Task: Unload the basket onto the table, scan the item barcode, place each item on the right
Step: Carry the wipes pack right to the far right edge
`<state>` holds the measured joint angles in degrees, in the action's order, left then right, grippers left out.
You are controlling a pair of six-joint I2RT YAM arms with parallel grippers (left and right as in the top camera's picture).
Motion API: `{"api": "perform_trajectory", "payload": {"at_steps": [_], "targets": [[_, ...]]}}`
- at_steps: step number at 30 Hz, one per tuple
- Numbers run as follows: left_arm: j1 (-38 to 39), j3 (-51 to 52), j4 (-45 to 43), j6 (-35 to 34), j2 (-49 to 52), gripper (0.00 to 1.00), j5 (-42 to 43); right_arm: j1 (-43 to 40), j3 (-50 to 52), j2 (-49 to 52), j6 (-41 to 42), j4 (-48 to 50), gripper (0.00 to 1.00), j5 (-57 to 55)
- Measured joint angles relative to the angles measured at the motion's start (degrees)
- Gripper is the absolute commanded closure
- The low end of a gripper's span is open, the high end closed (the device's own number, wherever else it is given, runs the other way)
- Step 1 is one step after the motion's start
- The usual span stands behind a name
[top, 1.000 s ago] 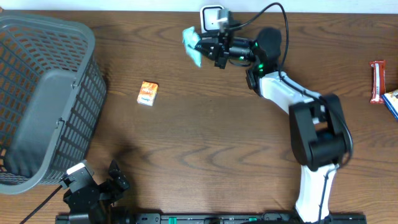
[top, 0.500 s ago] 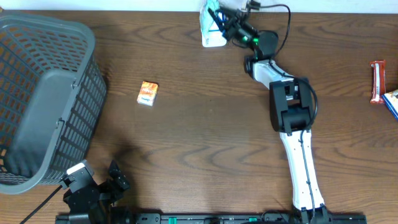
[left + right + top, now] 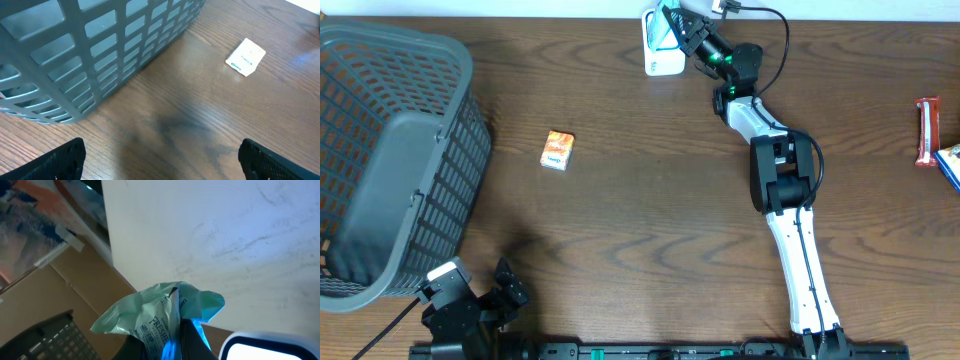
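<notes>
I see my right end effector (image 3: 685,36) pinching the green packet (image 3: 155,312) at the white scanner (image 3: 663,66), top centre of the dark wood desk (image 3: 640,200); left end effector (image 3: 165,160) spread wide.

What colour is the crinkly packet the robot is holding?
The packet is pale mint green; clearest in the right wrist view.

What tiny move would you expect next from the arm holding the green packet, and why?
Probably a slight tilt of the green packet toward the white scanner. The right gripper is shut on it close by the scanner, yet no barcode shows facing it.
</notes>
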<state>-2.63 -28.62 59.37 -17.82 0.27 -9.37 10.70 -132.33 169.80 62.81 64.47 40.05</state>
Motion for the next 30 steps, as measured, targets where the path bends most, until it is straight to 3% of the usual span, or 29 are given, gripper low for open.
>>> {"api": "perform_trajectory", "payload": {"at_steps": [8,18,25,30], "targets": [[0.0,0.0,0.0,0.0,0.0,0.02,0.0,-0.17,-1.36,0.0,-2.67,-1.46,0.99,7.63],[0.0,0.0,0.0,0.0,0.0,0.02,0.0,-1.68,-17.68,-0.04,-0.87,-5.97,0.99,29.22],[0.0,0.0,0.0,-0.02,0.0,0.02,0.02,-5.09,-25.77,-4.79,0.0,-32.7,0.99,35.39],[0.0,0.0,0.02,0.0,0.0,0.02,-0.02,-7.67,-26.99,-7.08,-8.52,-57.99,0.98,32.22]]}}
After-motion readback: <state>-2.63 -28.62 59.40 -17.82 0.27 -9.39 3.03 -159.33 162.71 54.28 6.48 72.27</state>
